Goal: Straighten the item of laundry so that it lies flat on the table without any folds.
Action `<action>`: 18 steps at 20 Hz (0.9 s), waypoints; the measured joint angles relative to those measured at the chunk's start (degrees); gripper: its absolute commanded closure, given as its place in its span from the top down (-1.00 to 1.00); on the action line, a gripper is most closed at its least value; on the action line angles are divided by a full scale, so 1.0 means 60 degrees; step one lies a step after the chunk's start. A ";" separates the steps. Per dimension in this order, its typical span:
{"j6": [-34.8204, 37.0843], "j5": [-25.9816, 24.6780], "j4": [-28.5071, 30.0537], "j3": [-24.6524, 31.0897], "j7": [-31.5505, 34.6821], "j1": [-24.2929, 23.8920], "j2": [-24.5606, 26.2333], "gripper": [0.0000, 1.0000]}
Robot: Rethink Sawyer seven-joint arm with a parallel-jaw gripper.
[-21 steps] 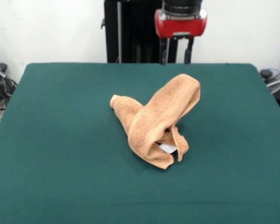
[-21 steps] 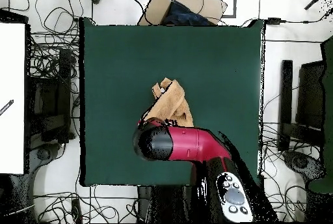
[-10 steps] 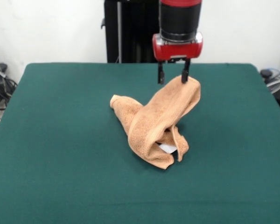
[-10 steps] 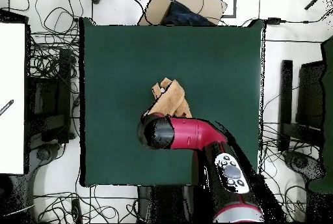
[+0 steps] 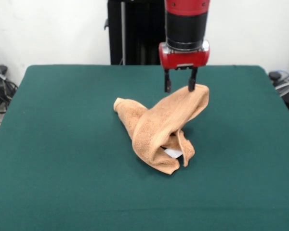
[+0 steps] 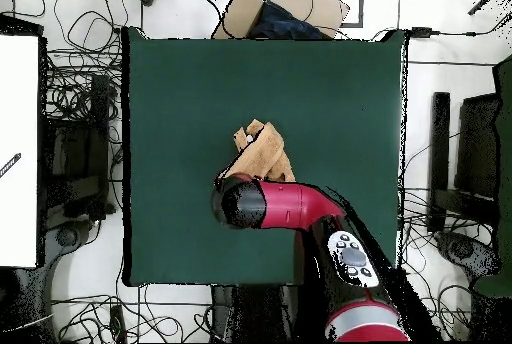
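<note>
While the gripper [image 5: 180,87] is poised at the raised hump of the towel [image 5: 160,126], its two fingers [image 5: 167,85] are seen spread apart, nothing clamped between them. One fingertip sits at or just behind the hump's top edge; the other hangs beside it, clear of the cloth. Actual contact cannot be confirmed from the front view.

In the overhead view the wrist and arm [image 6: 285,208] cover the near part of the towel [image 6: 262,152], so the fingertips are hidden there.

Towel state: bunched, not flat. Seen from the front, one thick fold is arched up from the heap toward the gripper, a second lobe lies to the left of that arch, and a small white label [image 5: 173,153] shows under the fold at the heap's near edge. The heap sits roughly mid-table [image 5: 53,144], well clear of every table edge.

Step judged in hand: approach for a grasp on the raised fold; flattening not yet begun.

Next move, as judged: fingers to be lowered so that the hump's edge is straddled, then closed on a single layer if possible. The fold would then need to be lifted and drawn away from the heap so the cloth is opened out. Risk: several layers pinched together, the heap dragged instead of unfolded.
</note>
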 measured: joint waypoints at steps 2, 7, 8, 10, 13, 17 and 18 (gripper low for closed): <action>-0.0069 0.0000 0.0004 0.0000 0.0000 -0.0001 0.0015 1.00; -0.0231 0.0000 0.0010 -0.0001 0.0000 -0.0001 0.0020 1.00; -0.0266 0.0000 0.0010 -0.0001 0.0000 -0.0001 0.0021 -1.00; -0.0357 0.0000 0.0011 -0.0001 0.0000 -0.0001 0.0021 -1.00; -0.0443 0.0000 0.0017 -0.0001 0.0000 0.0001 0.0021 -1.00; -0.0528 0.0000 0.0025 0.0000 0.0000 0.0019 0.0024 -1.00; -0.0528 0.0000 0.0026 -0.0001 0.0000 0.0020 0.0024 -1.00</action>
